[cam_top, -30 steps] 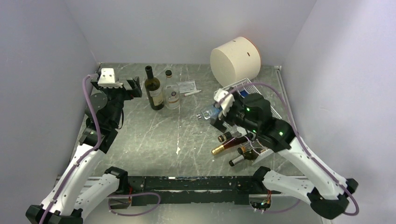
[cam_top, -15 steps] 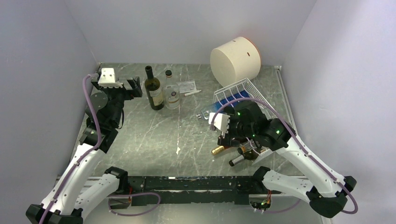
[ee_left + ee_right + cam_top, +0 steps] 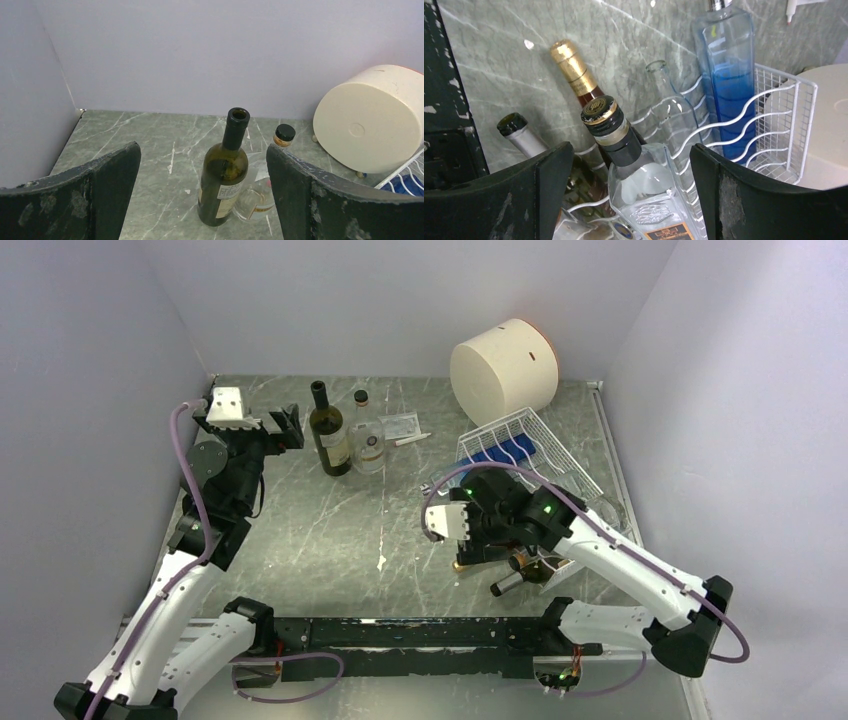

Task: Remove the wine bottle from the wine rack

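My right pincer (image 3: 630, 150): jaws wide astride clear bottle with black-gold cap (image 3: 611, 127), gripping nothing. Gold-foiled wine bottle (image 3: 574, 70): lying in white wire wine rack (image 3: 560, 455), by right edge of grey-green marbled table (image 3: 330, 530). Overhead, my arm (image 3: 610, 550) covers the clear bottle. My left pincer (image 3: 202, 150): agape, empty. Lilac walls (image 3: 400, 300).

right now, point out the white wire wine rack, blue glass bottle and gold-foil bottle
white wire wine rack (image 3: 774, 147), right wrist view, end mesh
blue glass bottle (image 3: 726, 85), right wrist view, body
gold-foil bottle (image 3: 572, 70), right wrist view, foil neck
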`<state>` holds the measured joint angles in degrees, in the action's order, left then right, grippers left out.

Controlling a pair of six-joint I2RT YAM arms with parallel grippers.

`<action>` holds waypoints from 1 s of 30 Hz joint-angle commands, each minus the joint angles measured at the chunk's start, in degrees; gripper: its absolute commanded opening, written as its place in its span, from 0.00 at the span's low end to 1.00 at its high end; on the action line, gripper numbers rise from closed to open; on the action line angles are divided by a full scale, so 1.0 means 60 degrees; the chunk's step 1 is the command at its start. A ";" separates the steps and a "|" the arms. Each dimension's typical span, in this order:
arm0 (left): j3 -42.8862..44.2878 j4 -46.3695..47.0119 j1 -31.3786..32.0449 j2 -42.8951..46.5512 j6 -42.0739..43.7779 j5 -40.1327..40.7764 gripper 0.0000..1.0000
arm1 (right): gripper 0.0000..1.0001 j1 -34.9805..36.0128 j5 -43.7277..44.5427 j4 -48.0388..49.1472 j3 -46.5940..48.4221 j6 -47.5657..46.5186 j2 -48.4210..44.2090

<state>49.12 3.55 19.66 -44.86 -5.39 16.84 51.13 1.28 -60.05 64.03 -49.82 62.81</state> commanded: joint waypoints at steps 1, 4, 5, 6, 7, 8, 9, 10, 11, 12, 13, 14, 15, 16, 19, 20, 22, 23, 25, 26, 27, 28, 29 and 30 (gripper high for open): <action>0.0361 0.0039 0.0048 0.0113 -0.0112 -0.0148 0.99 | 0.90 0.0110 0.0725 -0.0249 -0.0326 -0.0612 0.0204; 0.0336 0.0075 0.0048 0.0138 -0.0140 -0.0223 0.99 | 0.90 0.0267 0.1195 -0.0126 -0.0559 -0.0795 0.0393; 0.0353 0.0043 0.0047 0.0138 -0.0149 -0.0169 0.99 | 0.89 0.0345 0.1467 -0.0047 -0.0644 -0.0844 0.0428; 0.0358 0.0024 0.0046 0.0162 -0.0163 -0.0133 1.00 | 0.89 0.0445 0.1773 0.0085 -0.0768 -0.0933 0.0443; 0.0339 0.0042 0.0056 0.0198 -0.0167 -0.0114 1.00 | 0.89 0.0565 0.2165 0.0287 -0.0954 -0.1069 0.0431; 0.0307 0.0088 0.0060 0.0241 -0.0158 -0.0125 1.00 | 0.89 0.0714 0.2543 0.0471 -0.1173 -0.1175 0.0416; 0.0285 0.0108 0.0063 0.0261 -0.0153 -0.0113 1.00 | 0.89 0.0830 0.2856 0.0663 -0.1413 -0.1298 0.0418; 0.0282 0.0111 0.0058 0.0261 -0.0156 -0.0099 1.00 | 0.88 0.0916 0.3056 0.0830 -0.1558 -0.1413 0.0444; 0.0287 0.0109 0.0051 0.0260 -0.0157 -0.0081 1.00 | 0.87 0.0994 0.3206 0.0962 -0.1642 -0.1520 0.0491; 0.0297 0.0098 0.0062 0.0248 -0.0164 -0.0089 1.00 | 0.87 0.1057 0.3290 0.1114 -0.1717 -0.1624 0.0534; 0.0307 0.0097 0.0061 0.0231 -0.0165 -0.0094 1.00 | 0.86 0.1120 0.3363 0.1236 -0.1765 -0.1756 0.0601; 0.0316 0.0073 0.0056 0.0214 -0.0145 -0.0096 1.00 | 0.85 0.1161 0.3440 0.1424 -0.1802 -0.1840 0.0661; 0.0317 0.0072 0.0059 0.0199 -0.0142 -0.0096 1.00 | 0.84 0.1204 0.3505 0.1562 -0.1832 -0.1934 0.0709; 0.0325 0.0081 0.0061 0.0186 -0.0142 -0.0089 1.00 | 0.83 0.1224 0.3571 0.1678 -0.1862 -0.2038 0.0744; 0.0309 0.0092 0.0061 0.0182 -0.0122 -0.0066 1.00 | 0.80 0.1242 0.3693 0.1917 -0.1964 -0.2257 0.0808; 0.0309 0.0096 0.0061 0.0169 -0.0114 -0.0067 1.00 | 0.80 0.1246 0.3728 0.1920 -0.2003 -0.2294 0.0822; 0.0309 0.0082 0.0050 0.0146 -0.0100 -0.0068 1.00 | 0.78 0.1242 0.3794 0.1815 -0.2056 -0.2281 0.0896; 0.0320 0.0078 0.0061 0.0137 -0.0098 -0.0073 1.00 | 0.77 0.1247 0.3800 0.1754 -0.2065 -0.2231 0.0932; 0.0327 0.0075 0.0061 0.0127 -0.0099 -0.0109 1.00 | 0.75 0.1252 0.3799 0.1659 -0.2069 -0.2162 0.0998; 0.0328 0.0079 0.0056 0.0124 -0.0100 -0.0124 1.00 | 0.74 0.1249 0.3797 0.1622 -0.2073 -0.2156 0.1000; 0.0324 0.0094 0.0059 0.0116 -0.0119 -0.0126 1.00 | 0.74 0.1261 0.3804 0.1607 -0.2097 -0.2155 0.0994; 0.0324 0.0094 0.0052 0.0110 -0.0101 -0.0128 1.00 | 0.73 0.1241 0.3825 0.1607 -0.2140 -0.2179 0.0996; 0.0331 0.0083 0.0054 0.0098 -0.0098 -0.0126 1.00 | 0.71 0.1253 0.3867 0.1614 -0.2178 -0.2195 0.0970; 0.0328 0.0075 0.0061 0.0106 -0.0098 -0.0117 1.00 | 0.69 0.1256 0.3904 0.1635 -0.2242 -0.2217 0.0961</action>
<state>49.12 3.55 19.66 -44.29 -5.82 16.64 58.26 22.79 -50.41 51.83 -61.41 68.77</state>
